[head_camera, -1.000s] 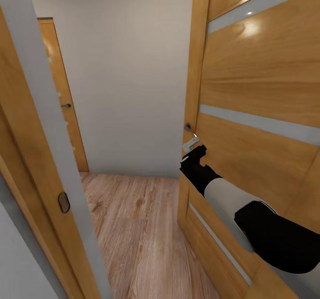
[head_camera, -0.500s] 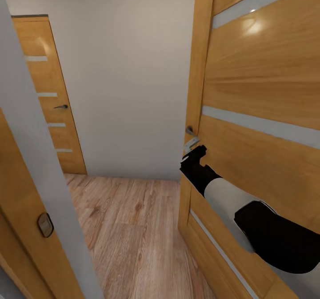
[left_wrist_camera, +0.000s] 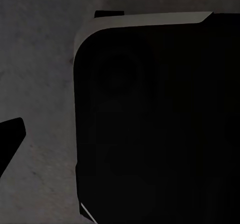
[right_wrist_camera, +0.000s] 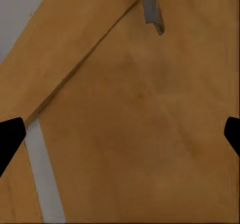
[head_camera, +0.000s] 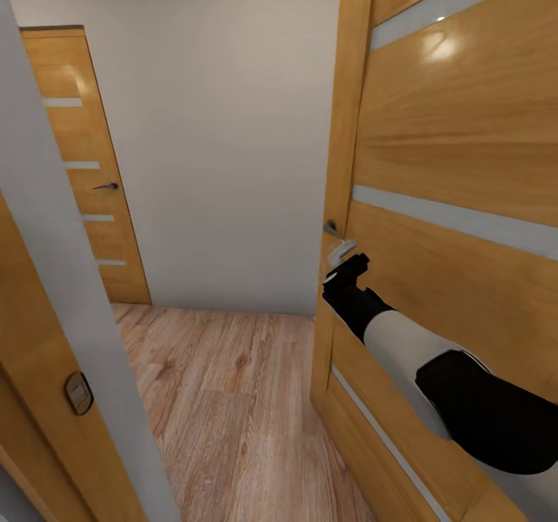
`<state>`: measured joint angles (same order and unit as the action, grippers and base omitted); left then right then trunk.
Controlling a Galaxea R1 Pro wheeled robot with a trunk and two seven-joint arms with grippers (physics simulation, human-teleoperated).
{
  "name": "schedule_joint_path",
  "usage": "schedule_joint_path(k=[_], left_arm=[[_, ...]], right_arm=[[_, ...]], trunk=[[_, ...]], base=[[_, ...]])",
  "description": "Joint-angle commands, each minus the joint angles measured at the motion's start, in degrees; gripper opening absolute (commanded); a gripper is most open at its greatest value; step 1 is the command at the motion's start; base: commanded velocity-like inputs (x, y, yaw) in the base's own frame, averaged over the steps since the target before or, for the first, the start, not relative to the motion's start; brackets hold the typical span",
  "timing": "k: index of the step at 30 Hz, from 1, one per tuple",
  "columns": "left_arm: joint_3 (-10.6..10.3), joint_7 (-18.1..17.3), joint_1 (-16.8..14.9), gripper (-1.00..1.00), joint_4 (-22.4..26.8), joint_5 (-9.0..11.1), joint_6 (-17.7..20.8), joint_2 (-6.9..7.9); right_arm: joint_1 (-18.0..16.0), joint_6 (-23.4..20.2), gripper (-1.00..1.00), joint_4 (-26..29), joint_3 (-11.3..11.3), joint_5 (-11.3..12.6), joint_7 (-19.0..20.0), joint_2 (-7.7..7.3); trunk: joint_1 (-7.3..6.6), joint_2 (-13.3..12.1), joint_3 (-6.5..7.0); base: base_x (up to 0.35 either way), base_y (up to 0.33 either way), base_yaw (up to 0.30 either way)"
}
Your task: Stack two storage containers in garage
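Observation:
Neither orange-red storage container is in view. I face an open doorway. The orange-brown wooden door [head_camera: 449, 165] with glass slits stands open at the right. My right gripper [head_camera: 349, 267] hovers just below its metal lever handle [head_camera: 335, 232] without touching it. In the right wrist view the gripper [right_wrist_camera: 120, 134] is open, with the door panel [right_wrist_camera: 140, 134] close ahead, nothing between the fingers, and the handle [right_wrist_camera: 152, 9] off to one side. In the left wrist view one left fingertip [left_wrist_camera: 10, 139] shows over dark grey concrete floor [left_wrist_camera: 40, 84], set wide apart.
Beyond the doorway lies light wood-plank floor [head_camera: 225, 398], ending at a white wall [head_camera: 225, 134]. A second wooden door [head_camera: 81, 165] stands at the far left. The door frame [head_camera: 54, 336] crowds the near left. A black part of my own body [left_wrist_camera: 150, 124] is near the left wrist.
The camera swung early on, bringing the far door into view. Since then my right arm has shifted slightly right and down beside the handle.

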<state>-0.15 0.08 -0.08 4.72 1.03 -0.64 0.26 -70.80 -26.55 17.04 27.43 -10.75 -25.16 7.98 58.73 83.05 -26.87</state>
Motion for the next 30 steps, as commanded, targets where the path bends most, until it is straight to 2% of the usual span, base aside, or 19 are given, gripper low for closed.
schedule_joint_path(k=[1,5,7,8,10,14,21,27,30], left_arm=[[-0.03,0.01,-0.01,1.00,0.03,0.12,-0.07,0.00],[-0.03,0.01,-0.01,1.00,0.01,0.15,-0.07,-0.03],[-0.03,0.01,-0.01,1.00,0.00,0.16,-0.07,-0.05],[-0.03,0.01,-0.01,1.00,0.00,0.17,-0.07,-0.07],[-0.03,0.01,-0.01,1.00,0.00,0.17,-0.07,-0.08],[-0.03,0.01,-0.01,1.00,0.02,0.19,-0.07,-0.11],[0.01,0.01,-0.01,1.00,-0.05,0.20,-0.07,-0.09],[-0.01,0.01,-0.01,1.00,-0.06,0.20,-0.07,-0.08],[0.02,0.01,-0.01,1.00,-0.06,0.20,-0.07,-0.11]], right_arm=[[-0.04,-0.45,1.00,0.02,0.26,-0.25,-0.06,-0.69],[-0.04,-0.43,1.00,0.02,0.30,-0.22,-0.06,-2.65],[-0.04,-0.43,1.00,0.02,0.28,0.09,-0.06,-3.05],[-0.04,-0.43,1.00,0.02,0.27,0.49,-0.06,-3.42],[-0.04,-0.42,1.00,0.02,0.44,2.33,-0.01,-5.15],[-0.04,-0.42,1.00,0.02,0.58,3.56,0.00,-6.83],[-0.04,-0.43,1.00,0.02,0.61,3.95,-0.06,-8.90],[-0.08,-0.43,1.00,0.02,0.61,4.69,-0.06,-11.98],[-0.10,-0.43,1.00,0.03,0.61,4.89,-0.06,-12.58]], trunk=[[0.00,0.03,-0.06],[0.00,0.03,-0.06],[0.00,0.03,-0.06],[0.00,0.03,-0.06],[0.00,0.03,-0.06],[0.00,0.03,-0.06],[0.00,0.03,-0.06],[0.00,0.03,-0.06],[0.00,0.03,-0.06]], base=[[0.000,0.000,0.000],[0.000,0.000,0.000],[0.000,0.000,0.000],[0.000,0.000,0.000],[0.000,0.000,0.000],[0.000,0.000,0.000],[0.000,0.000,0.000],[0.000,0.000,0.000],[0.000,0.000,0.000]])
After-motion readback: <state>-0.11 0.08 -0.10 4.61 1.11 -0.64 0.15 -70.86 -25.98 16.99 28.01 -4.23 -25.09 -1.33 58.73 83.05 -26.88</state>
